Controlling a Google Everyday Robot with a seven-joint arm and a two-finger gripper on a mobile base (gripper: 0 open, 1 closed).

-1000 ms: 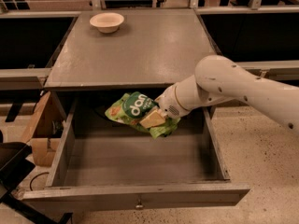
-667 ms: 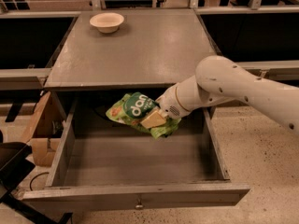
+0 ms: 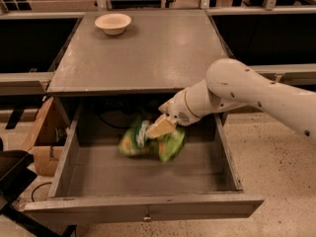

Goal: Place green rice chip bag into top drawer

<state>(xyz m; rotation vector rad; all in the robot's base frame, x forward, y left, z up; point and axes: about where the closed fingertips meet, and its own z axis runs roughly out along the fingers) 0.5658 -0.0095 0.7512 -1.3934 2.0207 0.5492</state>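
Observation:
The green rice chip bag [image 3: 170, 143] is blurred with motion inside the open top drawer [image 3: 143, 204], toward its back middle, just above the drawer floor. My gripper [image 3: 162, 126] hangs over the drawer at the cabinet's front edge, right above the bag, with a tan fingertip [image 3: 159, 128] overlapping the bag's top. The gripper is open and no longer grips the bag. The white arm reaches in from the right.
A small cream bowl [image 3: 113, 22] stands at the back left of the grey cabinet top [image 3: 148, 53]. A cardboard box [image 3: 42, 137] sits on the floor left of the drawer. A dark object is at the bottom left corner.
The bag was held up at the drawer's back. It has now come free of the gripper and dropped lower into the drawer. The arm has hardly moved.

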